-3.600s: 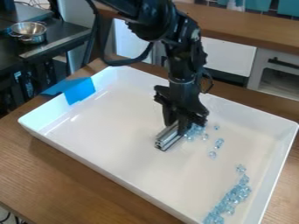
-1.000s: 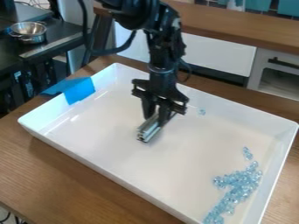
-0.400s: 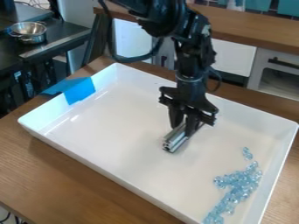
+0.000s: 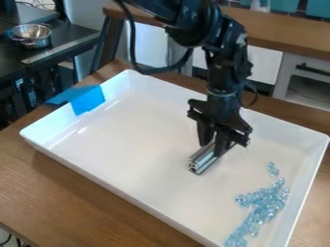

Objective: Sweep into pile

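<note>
Open floor spans the white tray (image 4: 116, 140) from left to center. Clear beads (image 4: 261, 202) obstruct its lower right; raised walls bound every side, blue tape (image 4: 88, 100) covering part at upper left.

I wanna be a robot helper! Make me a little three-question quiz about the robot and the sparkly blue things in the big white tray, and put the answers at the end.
1. True or false: the blue tape is stuck on a wall of the white tray.
2. Fill in the blank: the gripper holds a silvery metal ____.
3. Where are the blue beads?
A) in a bowl
B) in the tray
C) on the floor

Key: 1. true; 2. bar; 3. B
</note>
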Robot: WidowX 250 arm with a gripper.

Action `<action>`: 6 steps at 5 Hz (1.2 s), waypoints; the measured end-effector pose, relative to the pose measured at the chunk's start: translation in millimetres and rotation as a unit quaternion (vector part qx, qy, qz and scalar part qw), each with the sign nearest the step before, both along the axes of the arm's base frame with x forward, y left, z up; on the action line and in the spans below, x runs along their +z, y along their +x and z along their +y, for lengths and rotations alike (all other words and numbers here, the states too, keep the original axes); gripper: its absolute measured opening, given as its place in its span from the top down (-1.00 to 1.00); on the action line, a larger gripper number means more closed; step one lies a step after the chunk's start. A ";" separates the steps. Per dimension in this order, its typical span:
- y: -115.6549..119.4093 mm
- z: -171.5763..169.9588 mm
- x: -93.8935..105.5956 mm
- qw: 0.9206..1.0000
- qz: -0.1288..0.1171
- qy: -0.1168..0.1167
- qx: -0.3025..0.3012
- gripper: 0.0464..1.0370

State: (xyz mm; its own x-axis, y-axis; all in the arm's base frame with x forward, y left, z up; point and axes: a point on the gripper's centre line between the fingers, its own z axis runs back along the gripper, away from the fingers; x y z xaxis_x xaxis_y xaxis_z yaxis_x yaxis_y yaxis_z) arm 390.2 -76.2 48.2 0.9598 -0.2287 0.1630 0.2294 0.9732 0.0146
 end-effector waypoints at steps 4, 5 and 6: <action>-33.5 -51.2 -3.2 0.989 -0.002 -0.006 -0.146 0.41; -48.2 -67.9 -3.0 0.986 0.012 -0.008 -0.169 0.41; -52.2 -66.1 -2.7 0.985 0.030 -0.017 -0.167 0.41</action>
